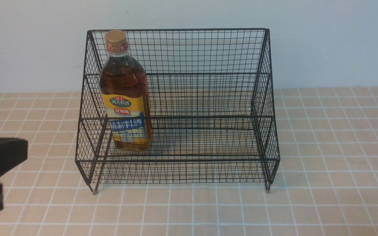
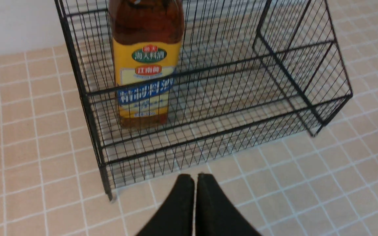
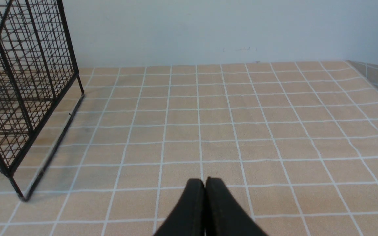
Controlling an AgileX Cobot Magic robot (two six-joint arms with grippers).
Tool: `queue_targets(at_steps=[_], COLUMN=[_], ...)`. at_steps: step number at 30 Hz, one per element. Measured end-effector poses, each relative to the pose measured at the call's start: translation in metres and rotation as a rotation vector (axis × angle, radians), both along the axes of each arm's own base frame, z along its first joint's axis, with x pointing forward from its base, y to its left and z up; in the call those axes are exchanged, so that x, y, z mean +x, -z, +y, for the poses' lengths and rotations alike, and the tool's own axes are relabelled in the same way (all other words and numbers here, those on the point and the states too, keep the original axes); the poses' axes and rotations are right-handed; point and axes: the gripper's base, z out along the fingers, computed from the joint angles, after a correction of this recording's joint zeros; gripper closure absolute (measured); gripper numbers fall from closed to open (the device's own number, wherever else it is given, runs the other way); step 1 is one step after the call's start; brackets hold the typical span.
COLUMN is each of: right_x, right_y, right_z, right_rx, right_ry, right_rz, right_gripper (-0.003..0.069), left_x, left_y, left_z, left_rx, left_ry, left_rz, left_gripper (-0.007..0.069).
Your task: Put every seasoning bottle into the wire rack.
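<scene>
Starting on my left, the left end effector [image 2: 194,179] hangs over the tan tiled worktop [image 1: 340,170], just in front of the left front corner of the wire rack [image 1: 179,160] and clear of its wires. Its two black fingers [image 2: 180,203] are pressed together with nothing between them, and its dark bulk fills the left edge of the front view. The seasoning bottle [image 1: 125,98] stands upright inside the rack at its left end, close to the sloping left side. Its base sits on a low mesh shelf, and a horizontal rail crosses in front of the blue band of its label. Its gold-tan cap [image 1: 115,41] reaches almost to the rack's top rim. Further right, the right end effector [image 3: 204,181] sits low over open tiles, its tips shut against each other and gripping nothing, with the rack's right side wall [image 3: 28,82] well apart from it.
</scene>
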Motion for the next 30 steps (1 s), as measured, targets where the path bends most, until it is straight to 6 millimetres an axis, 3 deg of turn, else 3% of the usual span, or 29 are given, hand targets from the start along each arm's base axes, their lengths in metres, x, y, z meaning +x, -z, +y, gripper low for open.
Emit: queue_targets(at_steps=[7,13,21,27,28,30], right_x=[0.000,0.000,0.000,0.000,0.000,0.000], right_y=[0.000,0.000,0.000,0.000,0.000,0.000], right_z=[0.000,0.000,0.000,0.000,0.000,0.000], right_rx=[0.000,0.000,0.000,0.000,0.000,0.000], right_ry=[0.000,0.000,0.000,0.000,0.000,0.000], right_rz=[0.000,0.000,0.000,0.000,0.000,0.000], right_gripper=[0.0674,0.0674,0.0674,0.0674,0.0674,0.0674], left_x=[-0.043,-0.061,-0.058,-0.043,-0.040,-0.039], left_y=[0.020,0.021,0.027,0.067,0.084,0.098], left_z=[0.008,0.011,0.013,0.020,0.022,0.024], left_rx=[-0.053,-0.060,0.022,0.090,0.098,0.106], left_ry=[-0.011,-0.004,0.007,-0.088,-0.131,-0.154], left_rz=[-0.146,-0.207,-0.240,-0.306,-0.331,-0.333], left_gripper=[0.0631,0.0631,0.0631,0.0631,0.0631,0.0631])
